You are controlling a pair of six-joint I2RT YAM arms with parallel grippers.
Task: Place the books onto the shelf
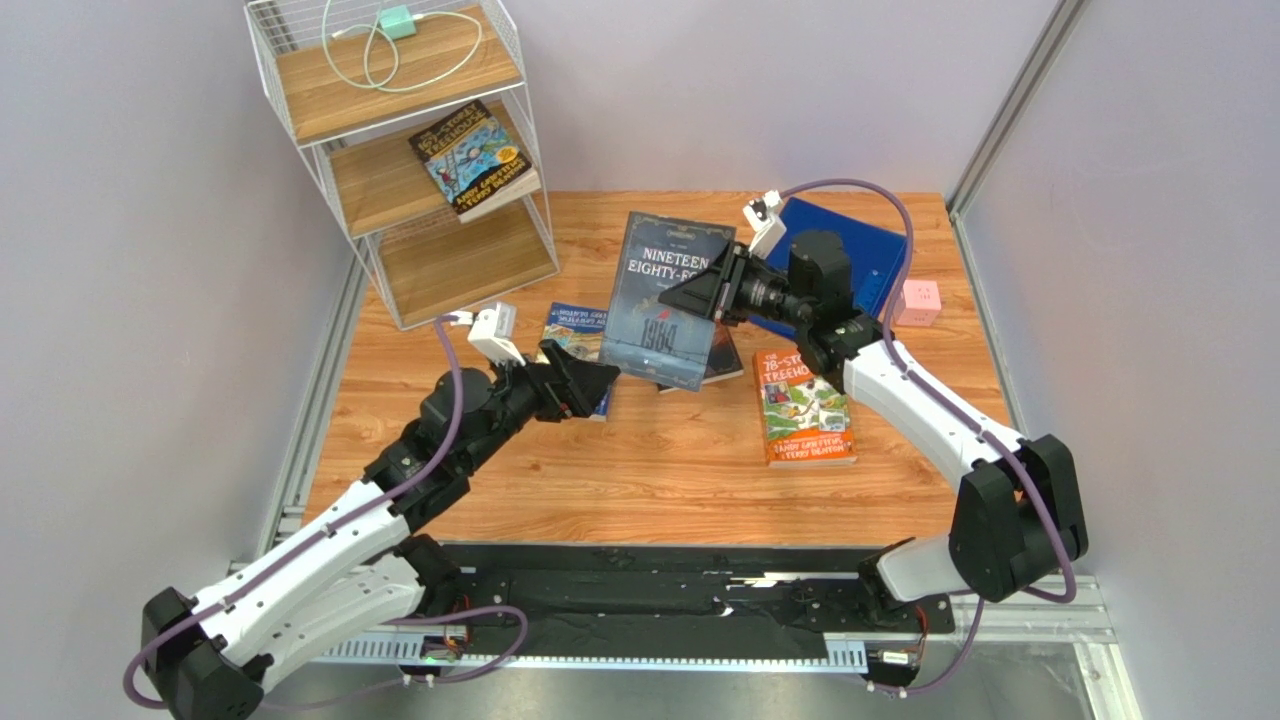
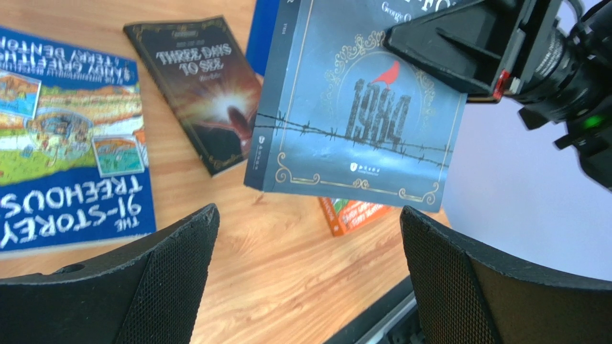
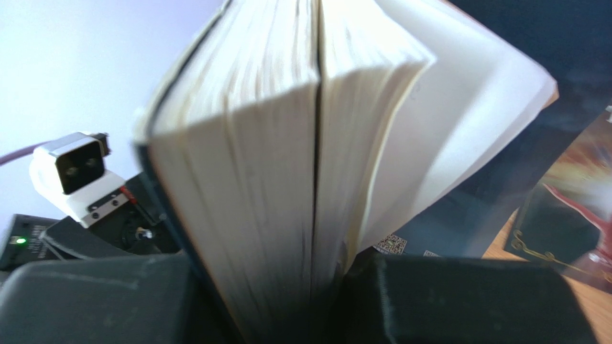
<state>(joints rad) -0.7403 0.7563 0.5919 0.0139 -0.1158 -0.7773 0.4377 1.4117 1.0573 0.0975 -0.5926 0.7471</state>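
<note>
Paper and thin card make up the dark blue Nineteen Eighty-Four paperback [image 1: 669, 338], so it is probably light but limp, with glossy covers that may slide. The right wrist view bears this out: the page block splits in the middle and a rear leaf fans away to one side. A hold close to the spine, or flat across both covers, would likely keep it closed better than a pinch on the open page edge.

The book hangs in mid-air over the middle of the light wooden table [image 1: 661, 465], cover facing up and towards the camera. It is tilted and well apart from the tall white wire-frame shelf [image 1: 458, 263] at the far left.

The right gripper [image 1: 699, 290] is clamped on the book's right-hand edge. Its arm reaches forward and inward, with the wrist turned sideways above a plain blue folder [image 1: 857, 240].

The left gripper [image 1: 589, 386] is spread wide and holds nothing. Its arm is stretched high above the table, fingers pointing at the raised book, just beside the blue Treehouse book [image 2: 65, 143].

The black Three Days to See paperback [image 2: 197, 93] lies flat beneath the lifted volume, and the orange Treehouse book [image 1: 804, 408] lies to the right. The yellow-black Treehouse book [image 1: 475, 158] already rests on the middle shelf board.
</note>
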